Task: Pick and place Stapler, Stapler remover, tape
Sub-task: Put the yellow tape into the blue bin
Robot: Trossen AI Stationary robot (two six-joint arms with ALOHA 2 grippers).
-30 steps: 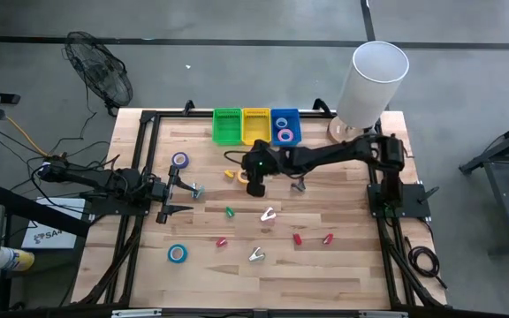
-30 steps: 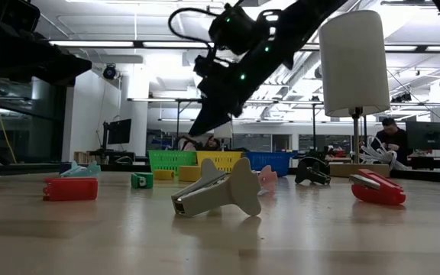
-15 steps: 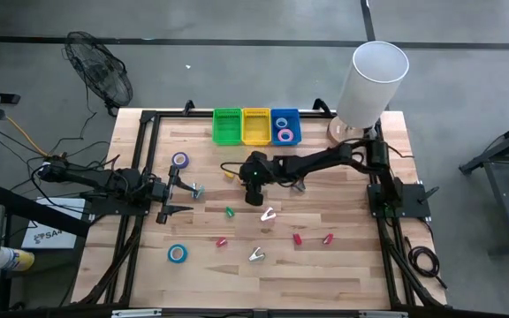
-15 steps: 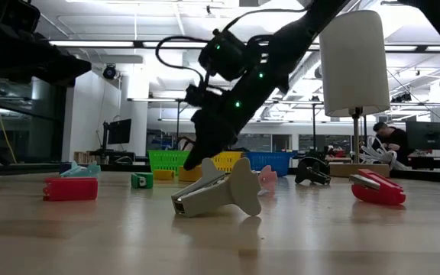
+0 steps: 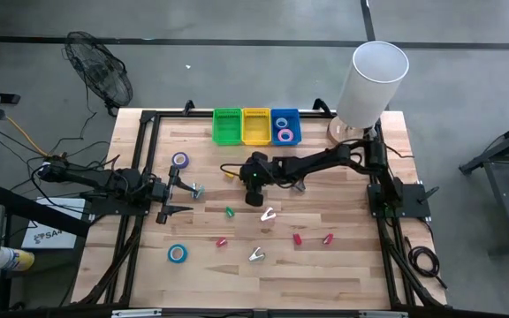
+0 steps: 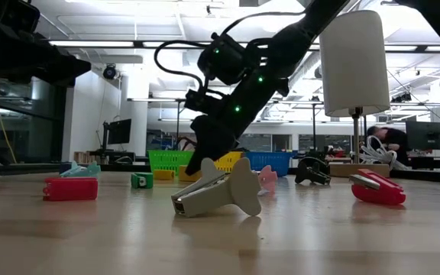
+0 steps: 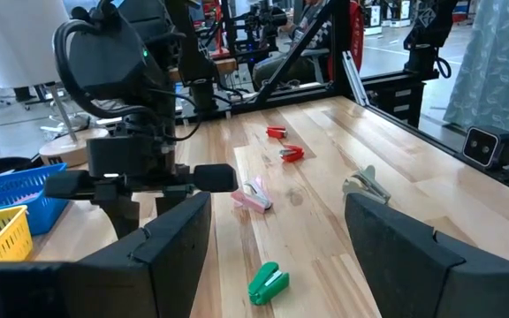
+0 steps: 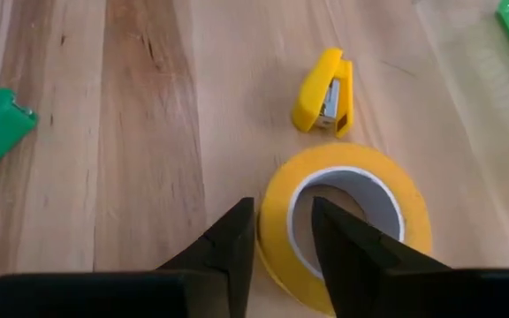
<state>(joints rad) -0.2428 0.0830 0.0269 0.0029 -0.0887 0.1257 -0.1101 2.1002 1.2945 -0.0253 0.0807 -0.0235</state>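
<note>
- Right wrist view: the yellow tape roll (image 8: 343, 216) lies flat on the table (image 8: 131, 132), and the right gripper (image 8: 281, 231) straddles its near wall, one finger outside and one in the open centre, parted and not yet pinching.
- A yellow stapler (image 8: 327, 91) lies just beyond the roll.
- Seen from above, the right gripper (image 5: 254, 179) is by far the nearer; the blue bin (image 5: 284, 126) with tape lies behind it.
- The left gripper (image 7: 277, 247) waits open at the table's left side.
- Large letters show on the white box at the left.
</note>
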